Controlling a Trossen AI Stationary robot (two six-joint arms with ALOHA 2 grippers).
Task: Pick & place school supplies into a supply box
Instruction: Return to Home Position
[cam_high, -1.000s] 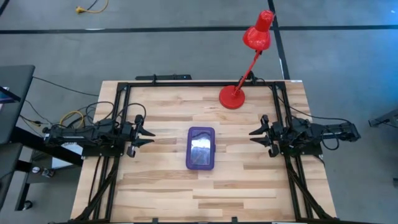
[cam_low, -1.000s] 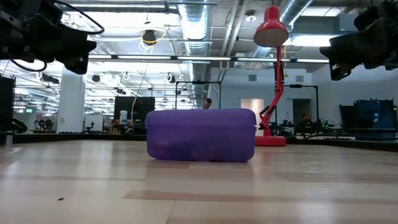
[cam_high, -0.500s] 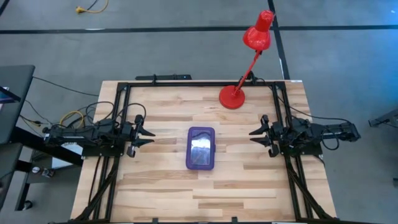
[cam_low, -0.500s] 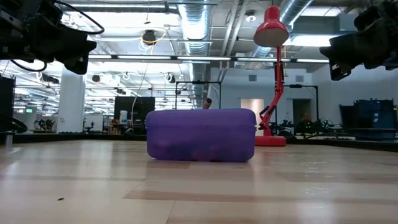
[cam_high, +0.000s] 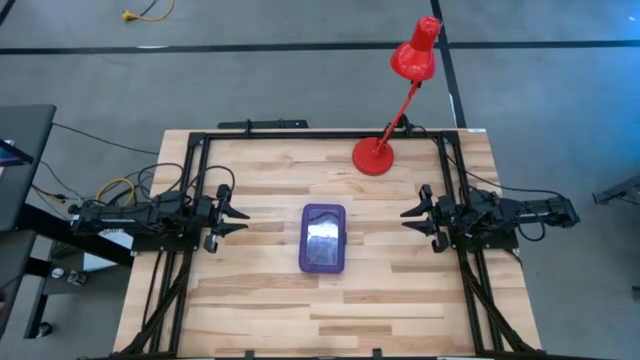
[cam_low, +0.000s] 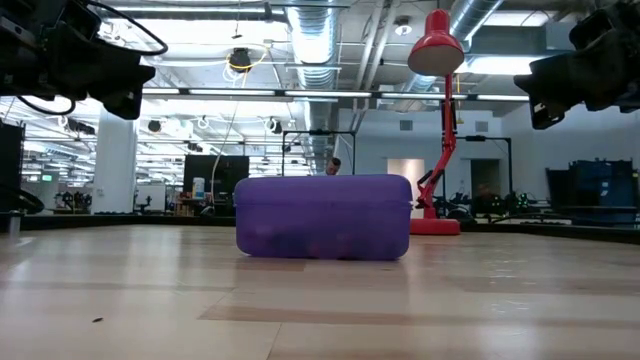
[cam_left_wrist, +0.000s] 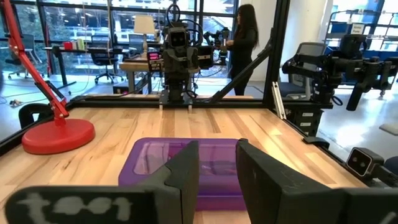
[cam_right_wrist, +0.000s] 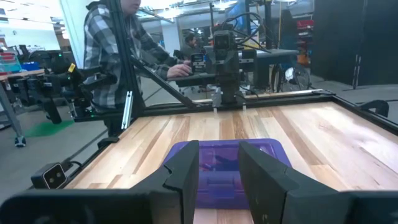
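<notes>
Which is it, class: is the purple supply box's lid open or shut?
Shut. In the low view the purple supply box has its lid down flat on its base.

The closed supply box (cam_high: 323, 238) blocks mid-frame; I can pass over bare table (cam_high: 260, 290) on either side. The red lamp (cam_high: 373, 156) stands upper centre-right.

You have one table (cam_high: 260, 300), one purple box (cam_high: 323, 238) and one red lamp (cam_high: 375, 155). You have two grippers: left gripper (cam_high: 243, 214) and right gripper (cam_high: 405, 217). Beyond the table you see at least three people: one long-haired person (cam_left_wrist: 241, 37), one plaid-shirted person (cam_right_wrist: 115, 56) and one person farther back.
</notes>
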